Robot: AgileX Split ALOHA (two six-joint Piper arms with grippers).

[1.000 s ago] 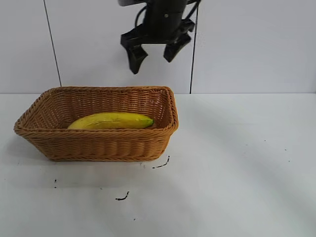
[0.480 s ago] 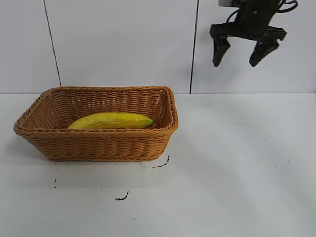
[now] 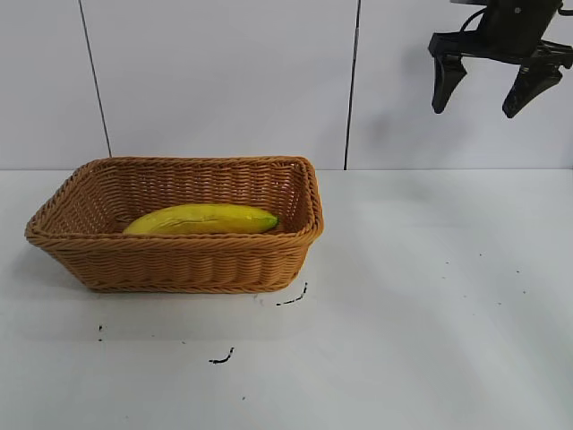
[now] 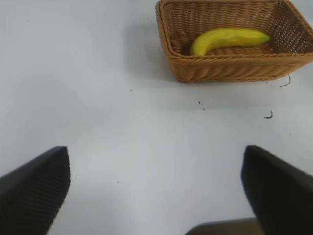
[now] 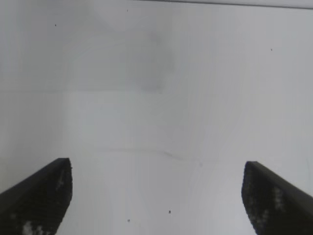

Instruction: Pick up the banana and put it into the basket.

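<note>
The yellow banana [image 3: 201, 219] lies lengthwise inside the light-brown wicker basket [image 3: 179, 264] at the table's left. My right gripper [image 3: 476, 107] hangs open and empty high at the upper right, well apart from the basket. In the right wrist view its gripper [image 5: 156, 166] is open over bare white table. My left arm is out of the exterior view. In the left wrist view its gripper [image 4: 155, 156] is open and empty, far from the basket [image 4: 230, 71], with the banana [image 4: 227, 39] in it.
Small dark marks dot the white table in front of the basket [image 3: 222, 358] [image 3: 294, 298]. A white panelled wall stands behind the table. A brownish edge [image 4: 225, 227] shows below the left gripper.
My right gripper has moved from above the basket's right end to the far upper right, staying open. The banana and basket have not moved.
</note>
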